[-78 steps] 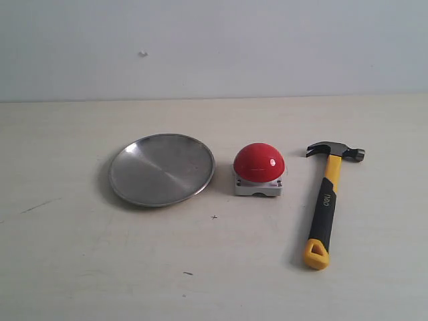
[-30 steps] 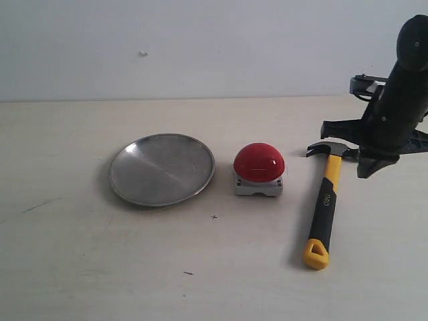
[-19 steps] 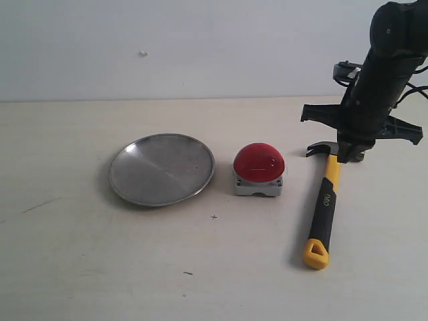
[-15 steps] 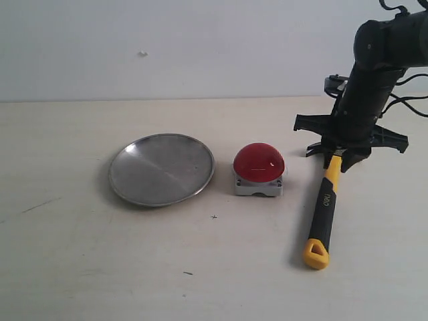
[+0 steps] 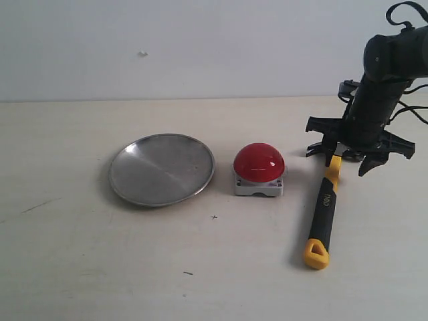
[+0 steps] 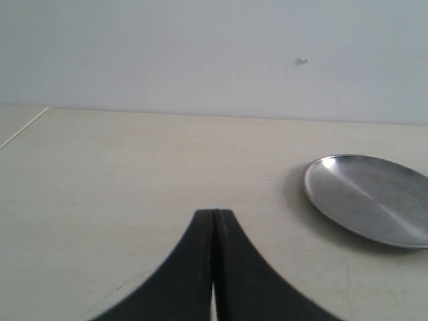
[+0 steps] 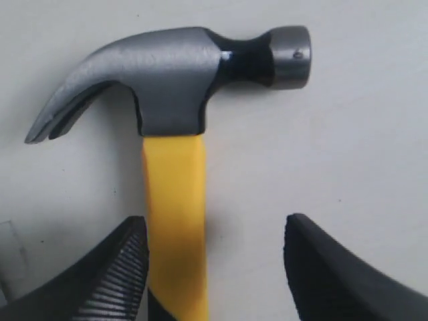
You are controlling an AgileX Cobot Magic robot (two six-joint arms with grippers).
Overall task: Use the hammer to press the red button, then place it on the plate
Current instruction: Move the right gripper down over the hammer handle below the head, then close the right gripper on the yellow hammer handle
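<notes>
The hammer [image 5: 322,215] lies on the table at the right, its yellow looped end toward the front. My right gripper [image 5: 346,166] hovers open over the hammer's head end, partly hiding the head in the exterior view. In the right wrist view the dark head [image 7: 174,73] lies just beyond the gripper [image 7: 214,224]. The yellow neck of the handle [image 7: 174,194] runs between the fingers [image 7: 110,284], close to one of them, untouched. The red button [image 5: 259,162] stands mid-table on its grey base. The plate [image 5: 162,169] sits left of it. My left gripper [image 6: 215,214] is shut on nothing, with the plate [image 6: 368,200] off to its side.
A pale wall rises behind the light tabletop [image 5: 214,267]. Cables trail from the right arm [image 5: 384,73] at the far right. The left arm does not show in the exterior view.
The right arm came in from the right, swung over the hammer's head and dropped lower, its fingers spread either side of the handle's neck. Hammer, button and plate have not moved.
</notes>
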